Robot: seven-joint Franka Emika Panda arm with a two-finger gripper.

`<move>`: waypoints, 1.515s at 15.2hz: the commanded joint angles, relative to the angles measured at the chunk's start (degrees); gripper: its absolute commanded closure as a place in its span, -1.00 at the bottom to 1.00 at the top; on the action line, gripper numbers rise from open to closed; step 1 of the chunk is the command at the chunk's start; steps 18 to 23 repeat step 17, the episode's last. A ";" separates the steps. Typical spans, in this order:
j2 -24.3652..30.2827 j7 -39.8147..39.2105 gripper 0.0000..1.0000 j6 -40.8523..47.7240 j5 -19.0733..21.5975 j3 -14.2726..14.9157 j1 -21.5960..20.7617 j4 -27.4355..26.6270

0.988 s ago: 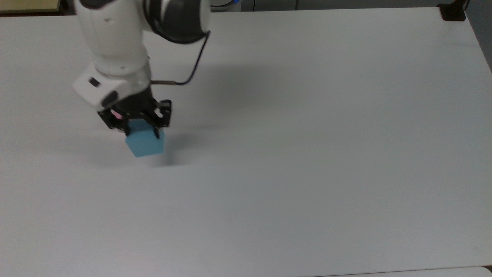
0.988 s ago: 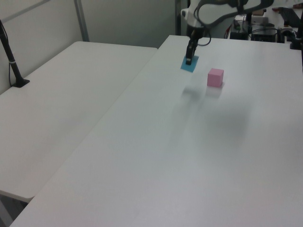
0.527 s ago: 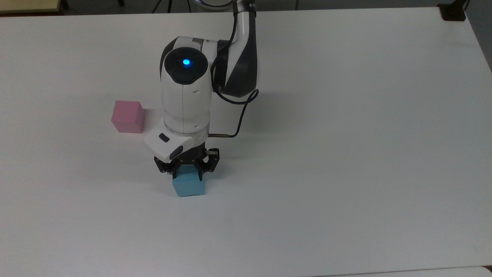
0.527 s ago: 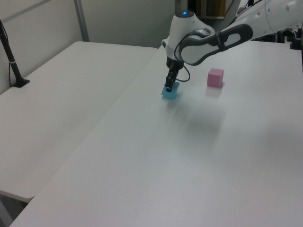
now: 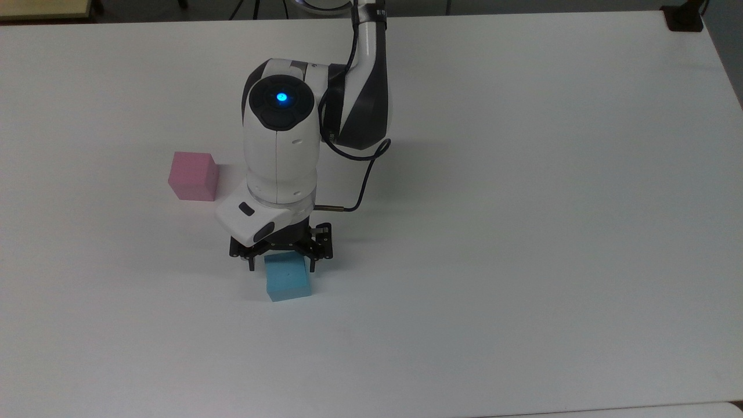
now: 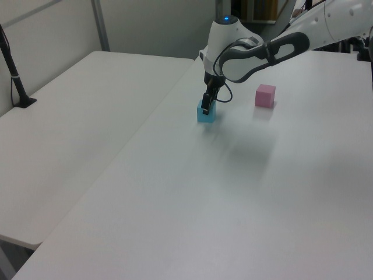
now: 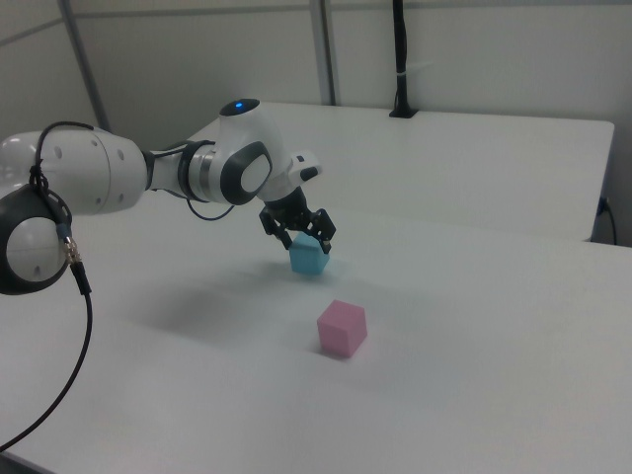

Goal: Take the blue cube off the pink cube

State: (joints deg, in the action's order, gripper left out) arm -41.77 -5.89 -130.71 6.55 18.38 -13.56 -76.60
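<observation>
A wide white table (image 5: 522, 232) fills the foreground, with a second white table (image 6: 76, 116) butted alongside it across a narrow seam. Pale partition walls (image 7: 474, 49) with grey metal posts (image 6: 100, 26) stand behind. A black pole (image 7: 400, 59) rises from the second table's far edge.

The blue cube (image 5: 288, 278) sits on the white table (image 5: 522, 232). The gripper (image 5: 281, 260) is right over its far edge, with a finger on each side, spread wider than the cube. The pink cube (image 5: 193, 176) sits alone, up toward the top view's left
</observation>
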 commanded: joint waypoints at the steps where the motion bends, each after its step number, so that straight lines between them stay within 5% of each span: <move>1: 2.12 1.93 -1.00 1.34 0.74 1.04 -0.85 0.22; 8: 22.66 3.78 -1.00 27.59 -0.05 -0.44 3.18 -4.16; 12: 35.59 4.22 -1.00 36.82 -9.44 -10.98 11.96 -11.46; 23: 38.33 4.40 -1.00 37.37 -9.28 -11.35 13.12 -13.14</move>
